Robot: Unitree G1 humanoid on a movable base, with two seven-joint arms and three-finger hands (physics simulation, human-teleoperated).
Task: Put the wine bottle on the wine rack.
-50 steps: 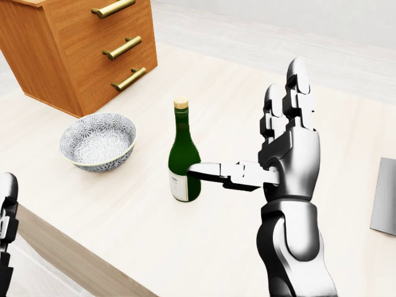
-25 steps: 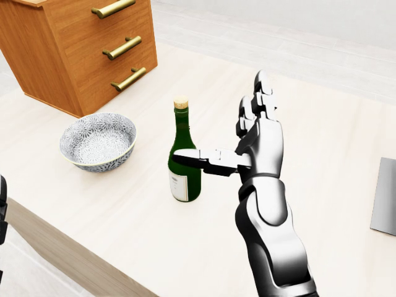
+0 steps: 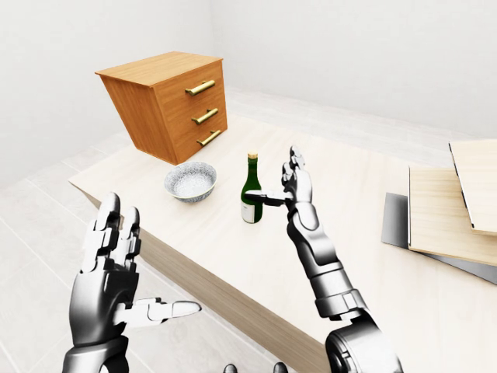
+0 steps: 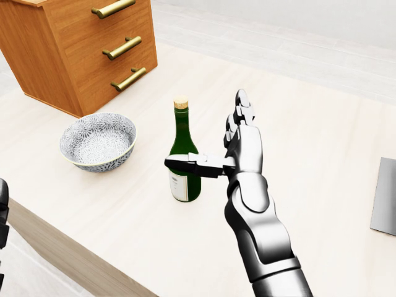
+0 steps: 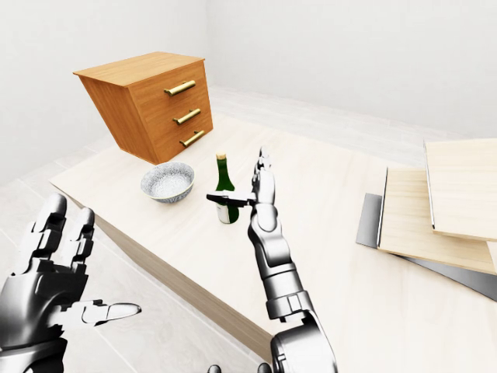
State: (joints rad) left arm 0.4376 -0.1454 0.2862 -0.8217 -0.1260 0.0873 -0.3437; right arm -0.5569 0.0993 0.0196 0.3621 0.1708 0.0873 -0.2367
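A green wine bottle point(image 4: 180, 133) with a cork and a white label stands upright on the pale wooden table point(image 4: 309, 124). My right hand point(image 4: 210, 139) is open just to its right, fingers pointing up. Its thumb point(image 4: 189, 163) stretches left across the bottle's body; I cannot tell whether it touches. My left hand point(image 3: 151, 268) is open, low at the left of the left-eye view, off the table's near edge. Stacked pale wooden panels point(image 3: 454, 206) on a grey base lie at the right edge of that view; I cannot tell whether they are the wine rack.
A patterned bowl point(image 4: 98, 141) sits left of the bottle. A brown three-drawer cabinet point(image 4: 80, 43) with brass handles stands tilted at the table's top-left. A grey slab point(image 4: 387, 198) shows at the head view's right edge. The table's near edge runs diagonally at bottom left.
My right hand has moved left and farther into the view, toward the bottle; its thumb now lies further left across the bottle's body. The bottle, bowl and view have stayed still.
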